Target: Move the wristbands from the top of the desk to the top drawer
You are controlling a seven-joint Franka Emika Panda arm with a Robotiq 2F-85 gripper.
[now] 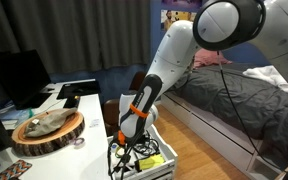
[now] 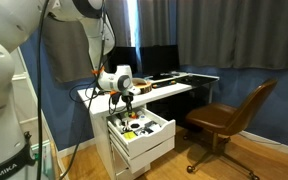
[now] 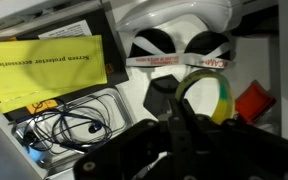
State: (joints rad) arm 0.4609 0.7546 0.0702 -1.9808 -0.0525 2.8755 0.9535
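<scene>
Yellow-green wristband sat right of centre, seemingly beside the gripper; the jaws were nearly closed.

Yellow-green wristband beside the dark tool, yellow packet, tangled black cables, red object

In an exterior view I see a round wooden slab, a dark monitor behind it, and a grey-covered bed. A brown chair stands on the floor. My wrist view shows a yellow packet just above tangled black cables.
</scene>
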